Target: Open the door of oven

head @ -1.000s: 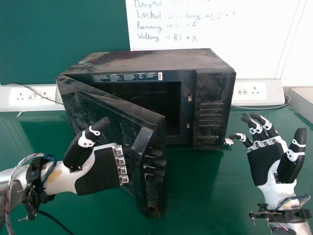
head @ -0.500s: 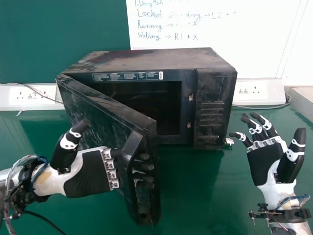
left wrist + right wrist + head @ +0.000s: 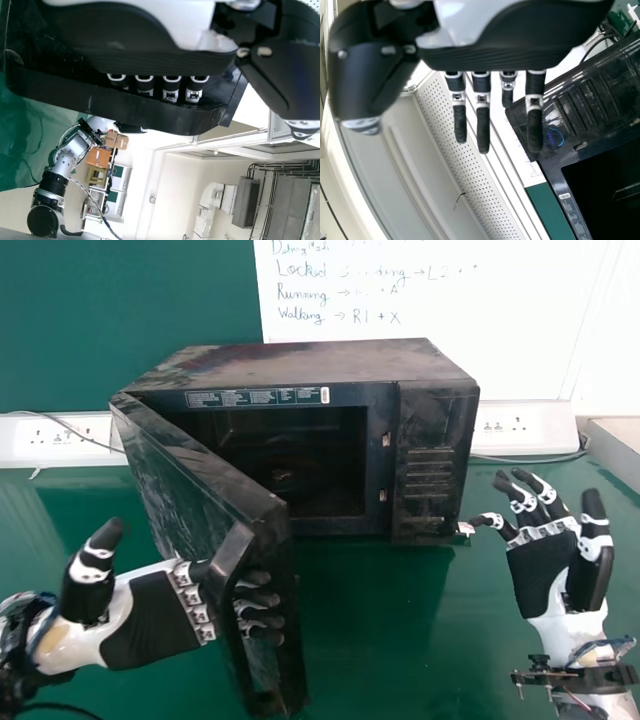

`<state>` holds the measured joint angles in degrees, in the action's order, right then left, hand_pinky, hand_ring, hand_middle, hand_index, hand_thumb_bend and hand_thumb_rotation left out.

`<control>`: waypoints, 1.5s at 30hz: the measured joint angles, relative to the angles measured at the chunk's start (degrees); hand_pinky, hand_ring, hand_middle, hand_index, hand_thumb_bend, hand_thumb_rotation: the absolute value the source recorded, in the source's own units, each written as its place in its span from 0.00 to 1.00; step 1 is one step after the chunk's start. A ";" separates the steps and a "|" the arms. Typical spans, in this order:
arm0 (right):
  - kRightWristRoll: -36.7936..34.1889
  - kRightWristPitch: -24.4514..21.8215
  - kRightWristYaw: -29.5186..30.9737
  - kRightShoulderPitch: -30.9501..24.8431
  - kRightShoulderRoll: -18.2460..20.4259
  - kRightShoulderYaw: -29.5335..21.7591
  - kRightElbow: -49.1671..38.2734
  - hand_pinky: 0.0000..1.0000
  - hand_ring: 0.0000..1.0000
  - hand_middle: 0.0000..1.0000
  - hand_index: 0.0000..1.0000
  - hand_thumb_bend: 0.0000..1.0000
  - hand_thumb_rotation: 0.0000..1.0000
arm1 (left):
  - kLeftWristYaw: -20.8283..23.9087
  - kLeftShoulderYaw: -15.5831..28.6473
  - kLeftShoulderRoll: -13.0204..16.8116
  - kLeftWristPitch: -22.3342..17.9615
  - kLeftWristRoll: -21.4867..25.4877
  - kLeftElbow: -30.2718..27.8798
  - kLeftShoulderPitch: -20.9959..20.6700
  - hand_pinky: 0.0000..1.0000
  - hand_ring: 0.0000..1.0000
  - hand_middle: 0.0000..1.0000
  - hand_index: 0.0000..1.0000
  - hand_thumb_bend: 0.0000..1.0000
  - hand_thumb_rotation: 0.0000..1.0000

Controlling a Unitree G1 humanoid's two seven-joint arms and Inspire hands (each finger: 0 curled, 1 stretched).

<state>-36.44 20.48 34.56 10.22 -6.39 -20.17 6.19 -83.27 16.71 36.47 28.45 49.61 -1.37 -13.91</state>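
The black oven (image 3: 430,470) has its door (image 3: 185,475) swung well out on the left side, baring the dark interior. My left hand (image 3: 150,620) is at the door handle (image 3: 222,590), thumb upright and fingers passing behind the handle, with their ends showing on its right and bent around it. In the left wrist view, the left hand (image 3: 135,42) has its fingers tucked behind the long black handle (image 3: 120,112). My right hand (image 3: 545,570) stays open beside the oven's lower right corner; the right hand (image 3: 520,52) also has straight fingers near the oven (image 3: 590,105).
The oven rests on a green table (image 3: 390,640) against a green wall panel (image 3: 120,320) and a whiteboard (image 3: 420,300). White socket strips (image 3: 520,430) run behind it, with a thin cable on each side. A pale box-like ledge (image 3: 615,445) is at the far right.
The left hand has moved left and toward the robot, taking the handle along, and the door has swung wider. The right hand has stayed in place, its thumb tilting slightly.
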 measured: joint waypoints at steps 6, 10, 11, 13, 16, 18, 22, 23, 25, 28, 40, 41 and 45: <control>0.06 -0.14 -0.06 0.35 -0.46 -0.01 0.01 0.81 0.90 0.98 0.98 1.00 0.87 | -0.04 8.41 0.48 0.00 0.00 -4.93 6.91 0.37 0.49 0.58 0.67 1.00 0.75; 0.11 -0.12 -0.09 0.47 -0.91 -0.08 0.13 0.80 0.89 0.98 0.97 1.00 0.86 | -0.13 15.14 0.61 -1.97 -0.21 -7.25 11.12 0.32 0.46 0.56 0.65 1.00 0.87; 0.11 -0.13 -0.09 0.58 -0.97 -0.07 0.25 0.80 0.89 0.98 0.97 1.00 0.85 | -0.20 16.74 0.70 -2.66 -0.41 -7.75 11.87 0.32 0.46 0.56 0.65 1.00 0.86; 0.08 -0.13 -0.09 0.77 -1.02 -0.08 0.40 0.81 0.90 0.98 0.97 1.00 0.85 | -0.71 19.36 1.31 -3.56 -1.10 -8.46 13.06 0.30 0.44 0.54 0.61 1.00 0.82; 0.03 -0.13 0.07 1.14 -1.06 -0.07 0.62 0.82 0.90 0.98 0.96 1.00 0.84 | -0.77 23.03 2.55 -3.74 -1.67 -9.97 14.98 0.28 0.41 0.51 0.56 1.00 0.76; -0.02 -0.14 0.15 1.39 -1.15 -0.15 0.77 0.82 0.90 0.98 0.96 1.00 0.84 | -0.67 25.54 2.64 -3.71 -1.70 -10.74 16.82 0.27 0.43 0.52 0.54 1.00 0.70; -0.06 -0.29 0.28 1.60 -1.61 -0.22 0.77 0.83 0.92 0.98 0.95 1.00 0.81 | 0.93 31.79 2.61 -3.47 -1.69 -12.65 21.81 0.25 0.42 0.50 0.48 0.98 0.69; -0.11 -0.35 0.30 1.64 -1.70 -0.27 0.77 0.83 0.92 0.98 0.95 1.00 0.81 | 1.51 33.88 2.59 -3.47 -1.69 -13.31 23.29 0.24 0.42 0.50 0.48 0.93 0.69; -0.19 -0.45 0.33 1.65 -2.09 -0.33 0.78 0.82 0.91 0.99 0.96 1.00 0.82 | 2.57 37.59 2.57 -3.48 -1.70 -14.19 26.04 0.23 0.39 0.47 0.46 0.84 0.66; -0.20 -0.46 0.34 1.67 -2.51 -0.51 0.79 0.82 0.91 0.98 0.95 1.00 0.82 | 3.07 40.45 2.58 -3.48 -1.72 -14.29 28.17 0.24 0.40 0.47 0.52 0.75 0.51; -0.39 -0.53 0.77 1.86 -2.79 -0.67 0.82 0.80 0.90 0.97 0.94 1.00 0.81 | 0.15 40.90 3.61 -0.41 -0.87 -7.53 28.44 0.34 0.60 0.69 0.60 0.74 0.18; -0.40 -0.53 0.89 1.87 -2.82 -0.74 0.87 0.80 0.90 0.97 0.95 1.00 0.81 | -0.07 40.90 4.17 -0.30 -0.78 -6.62 28.44 0.32 0.57 0.65 0.59 0.76 0.13; -0.43 -0.53 1.09 1.91 -3.04 -0.98 1.40 0.80 0.89 0.97 0.94 1.00 0.80 | -1.17 41.01 7.47 -0.31 -0.07 -3.05 29.74 0.24 0.37 0.45 0.58 0.69 0.15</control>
<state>-36.86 19.95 35.64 12.13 -9.43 -21.14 7.59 -84.44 57.72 43.94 28.14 49.54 -4.42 15.83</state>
